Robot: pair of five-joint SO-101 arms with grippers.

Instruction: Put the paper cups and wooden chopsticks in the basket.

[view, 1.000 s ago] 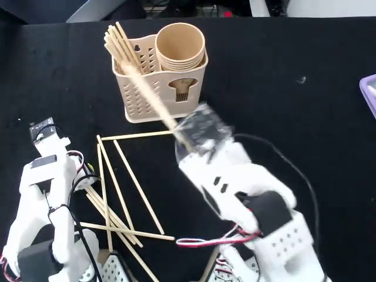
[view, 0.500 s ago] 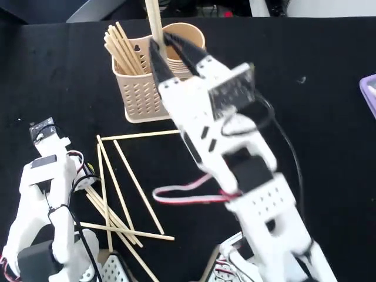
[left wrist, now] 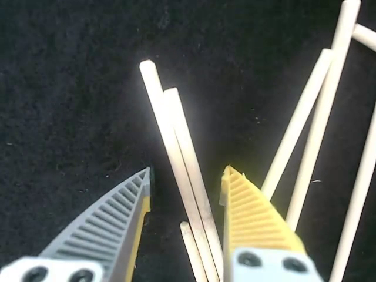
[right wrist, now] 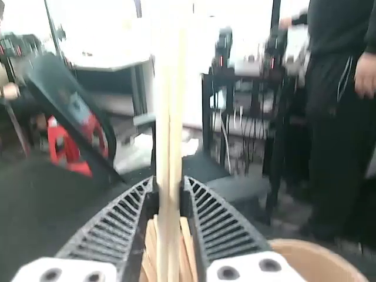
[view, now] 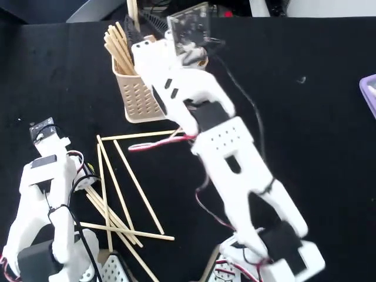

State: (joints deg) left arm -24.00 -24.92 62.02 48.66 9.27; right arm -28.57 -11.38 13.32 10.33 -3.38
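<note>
Now | right hand point(right wrist: 168, 182) clenched on chopsticks point(right wrist: 167, 106) over basket point(view: 138, 97) | left hand point(left wrist: 185, 173) released

The table point(view: 305, 147) lay under a plain black cloth, with one pale speck point(view: 301, 79) on it and the corner of a purple tray point(view: 365, 91) at the right edge of the high view. Past the table's far side the room was bright. White light point(right wrist: 88, 29) glared above a pale desk point(right wrist: 111, 67). Dark upright posts point(right wrist: 207, 117) stood there with cables point(right wrist: 226, 141) hanging beside them, and a red object point(right wrist: 61, 147) sat low nearby.
</note>
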